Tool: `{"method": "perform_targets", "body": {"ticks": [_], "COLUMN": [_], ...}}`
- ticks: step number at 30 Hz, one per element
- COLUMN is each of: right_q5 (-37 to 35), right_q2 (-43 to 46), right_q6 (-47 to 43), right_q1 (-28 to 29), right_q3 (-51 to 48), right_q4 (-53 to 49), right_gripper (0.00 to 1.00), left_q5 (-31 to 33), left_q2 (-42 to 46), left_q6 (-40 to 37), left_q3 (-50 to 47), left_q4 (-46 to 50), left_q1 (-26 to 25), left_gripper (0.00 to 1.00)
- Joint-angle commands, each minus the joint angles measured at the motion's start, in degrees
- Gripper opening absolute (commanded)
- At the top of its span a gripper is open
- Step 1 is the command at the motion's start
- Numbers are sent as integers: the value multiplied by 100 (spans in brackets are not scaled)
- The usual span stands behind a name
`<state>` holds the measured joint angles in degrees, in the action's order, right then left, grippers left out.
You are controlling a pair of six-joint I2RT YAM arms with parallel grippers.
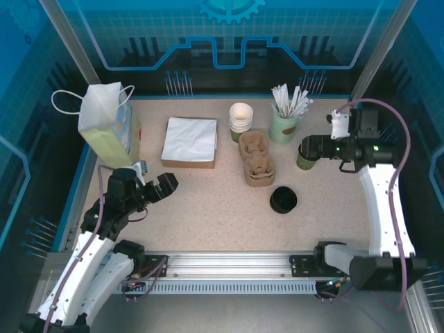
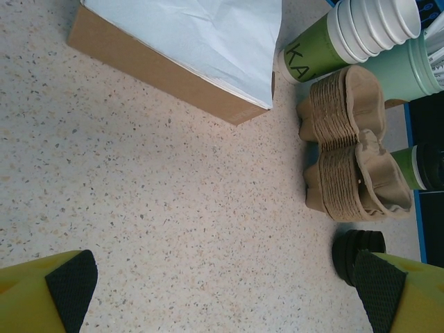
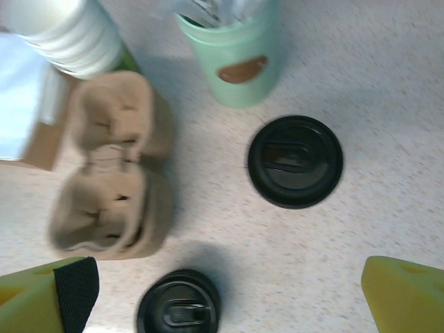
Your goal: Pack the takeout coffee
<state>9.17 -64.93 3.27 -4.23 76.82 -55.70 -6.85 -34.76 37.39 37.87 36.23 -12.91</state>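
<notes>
takeout coffee [image 1: 303, 159]: one olive-green cup under a black lid, right of the single stack of pulp carriers [image 1: 256, 159], partly hidden by the right arm in the top view. behind the carriers stand one stack of white-rimmed cups [image 1: 241, 116] and one mint-green cup [image 1: 284, 126] of sticks. in front and to the right lies one pile of black lids [image 1: 283, 200]. left of the carriers sit one napkin pile [image 1: 190, 137] on a brown box, then one paper bag [image 1: 105, 116]. how many carriers or cups are nested is hard to count. right gripper [image 3: 232, 295] is spread wide and empty close by the coffee; left gripper [image 2: 225, 291] gapes empty, well left of the carriers.
</notes>
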Motion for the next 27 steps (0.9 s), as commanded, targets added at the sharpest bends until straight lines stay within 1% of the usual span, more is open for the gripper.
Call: {"method": "perform_targets", "body": {"ticks": [1,4,8,11,14,17,23,27], "right_q5": [1120,1592,2195,2421,2480,2476,2422,2430], "right_q2": [527,953,1475,1802,2041,2107,2048,1984], "right_q6": [365,640,1116,1480,1709,1725,1678,1660], "right_q1": [-87,-95,-88,-92,-95,-90,-95,-87], "right_q3": [-164,-406,-1065,-1643,-2180,-2509,-2610,-2610], "right_q4": [211,331,643,904,1077,1122,1198,1255], "right_gripper": [100,100,99,99,98,98,98,99], "left_q5": [82,92,245,324,339,298,470,671], "left_q2": [-214,-442,-765,-1113,-1503,-1795,-2488,-2911], "left_q6": [-125,-211,-301,-383,-513,-662,-1183,-1521], "left_q3": [315,500,878,1291,1748,2182,3433,4260], "left_q4": [310,350,543,817,1092,1245,1937,2370], "left_q1": [34,34,33,34,34,34,45,183], "left_gripper": [99,99,99,99,99,99,99,99]}}
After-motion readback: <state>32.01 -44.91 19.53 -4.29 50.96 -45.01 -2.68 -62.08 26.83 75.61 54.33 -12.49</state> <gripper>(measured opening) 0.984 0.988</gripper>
